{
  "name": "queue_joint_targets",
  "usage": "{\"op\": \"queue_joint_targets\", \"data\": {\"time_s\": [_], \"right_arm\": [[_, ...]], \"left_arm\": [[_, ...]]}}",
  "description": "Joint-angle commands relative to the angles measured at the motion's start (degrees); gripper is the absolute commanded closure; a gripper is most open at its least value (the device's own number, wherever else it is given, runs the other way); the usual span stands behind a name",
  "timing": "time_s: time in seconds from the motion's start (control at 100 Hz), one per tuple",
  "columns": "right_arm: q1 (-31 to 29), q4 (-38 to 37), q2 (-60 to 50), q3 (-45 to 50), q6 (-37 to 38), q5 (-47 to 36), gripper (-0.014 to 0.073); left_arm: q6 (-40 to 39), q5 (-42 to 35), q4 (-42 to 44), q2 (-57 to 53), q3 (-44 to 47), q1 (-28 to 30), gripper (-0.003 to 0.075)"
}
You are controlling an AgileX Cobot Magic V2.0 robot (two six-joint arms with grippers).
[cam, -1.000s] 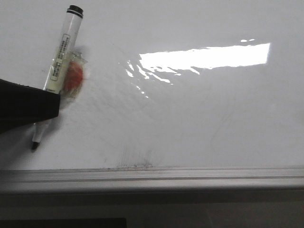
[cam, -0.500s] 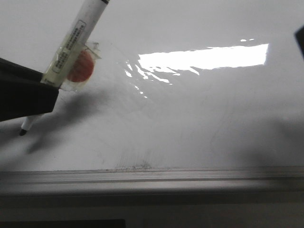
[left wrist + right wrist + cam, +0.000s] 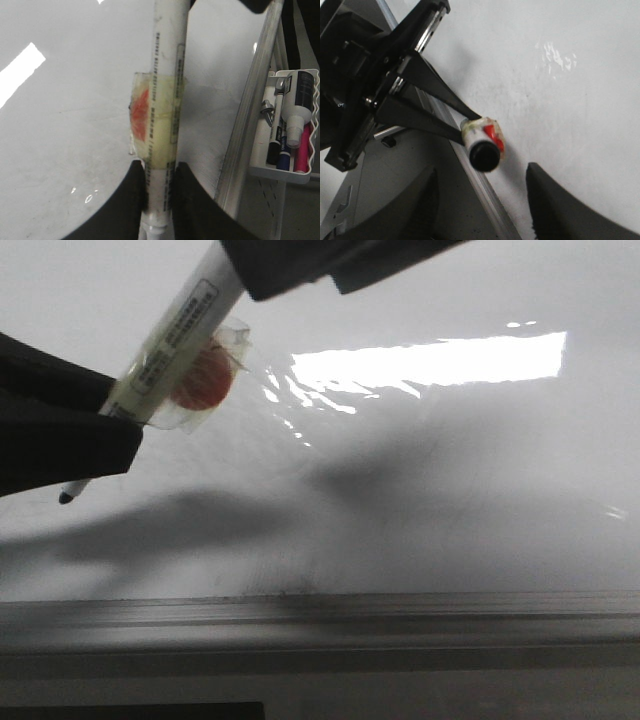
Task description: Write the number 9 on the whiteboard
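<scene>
Clamped between the two black fingers of the left gripper [image 3: 157,200] is a white marker [image 3: 170,350], its barrel slanting up to the right in the front view and its dark tip [image 3: 67,497] poking out below the gripper [image 3: 60,435], hanging just off the board above its own shadow. The right gripper [image 3: 330,265] comes in from the top of the front view, over the marker's upper end; from its own wrist camera the two dark fingers [image 3: 405,205] stand spread wide apart with the marker's black cap end [image 3: 484,155] in the gap between them, not touched by either.

Largest of all is the whiteboard [image 3: 450,490], glossy and pale, filling most of the front view, with a bright strip of light glare [image 3: 430,360] on its far right part and soft arm shadows across the middle. Its grey metal frame edge [image 3: 320,620] runs along the near side. No drawn figure of a 9 can be made out on the board, only faint grey smudges.

Beside the frame in the left wrist view hangs a white holder tray [image 3: 285,155] with several pens standing in it, black, blue and pink among them.

Smaller still, a patch of clear yellowish tape [image 3: 155,120] wraps the marker's barrel and pins a round orange-red tag [image 3: 200,380] to its side.
</scene>
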Motion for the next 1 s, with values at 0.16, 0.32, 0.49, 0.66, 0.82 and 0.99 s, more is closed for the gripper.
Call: {"op": "queue_joint_targets", "data": {"time_s": [0.16, 0.32, 0.49, 0.66, 0.82, 0.99], "right_arm": [[0.2, 5.0, 4.9, -4.7, -0.6, -4.6, 0.0257], [0.2, 6.4, 6.9, -5.5, -0.6, -6.0, 0.041], [0.0, 6.4, 7.1, -5.5, -0.6, -6.1, 0.0642], [0.7, 6.4, 7.1, -5.5, -0.8, -5.8, 0.0664], [0.7, 6.2, 7.0, -5.5, -1.5, -5.9, 0.0664], [-0.9, 6.2, 5.2, -5.5, -1.5, -5.6, 0.065]], "left_arm": [[-0.4, -4.4, -0.5, -0.6, -2.0, 0.0, 0.0741], [-0.4, -4.4, -0.9, -0.6, -2.0, 0.0, 0.0741], [-0.4, -4.4, -1.2, -0.6, -2.0, 0.0, 0.0679], [-0.4, -4.4, -2.0, -0.6, -2.0, 0.0, 0.0529], [-0.4, -3.8, -4.9, -1.8, -2.0, 0.0, 0.0508], [-0.4, 5.3, -11.3, -10.4, -2.0, 0.0, 0.0508]]}}
